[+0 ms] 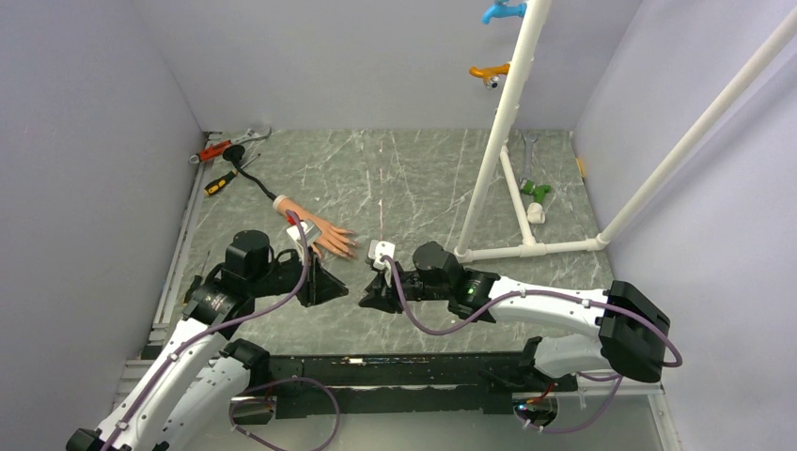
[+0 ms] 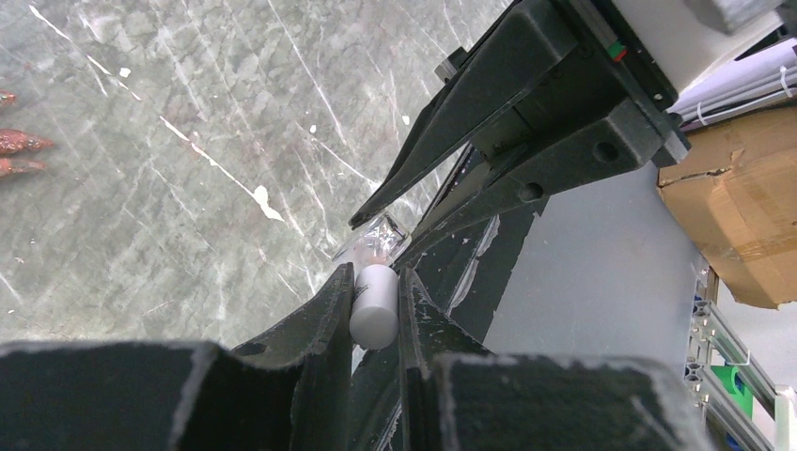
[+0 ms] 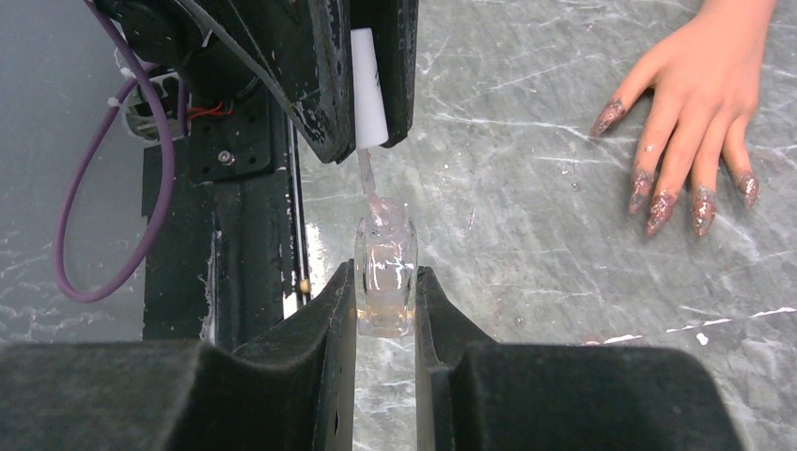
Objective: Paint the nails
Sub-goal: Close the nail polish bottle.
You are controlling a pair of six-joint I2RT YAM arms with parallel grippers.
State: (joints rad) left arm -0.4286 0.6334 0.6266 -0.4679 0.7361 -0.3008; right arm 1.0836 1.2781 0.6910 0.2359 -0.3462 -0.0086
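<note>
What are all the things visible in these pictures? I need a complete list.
mannequin hand: one, flesh-coloured, on the grey marbled table, left of centre
nails: five, glittery reddish, on its fingertips
small bottle: one, clear, in the right gripper
brush cap: one, white, in the left gripper, brush at the bottle's mouth
pipe frame: one, white, right side
fittings: two, blue and orange, high on the frame
adjustable wrench: one, red-handled, far left corner
screwdriver: one, yellow and black, near the wrench
left gripper: one, black, shut on the cap
right gripper: one, black, shut on the bottle
</note>
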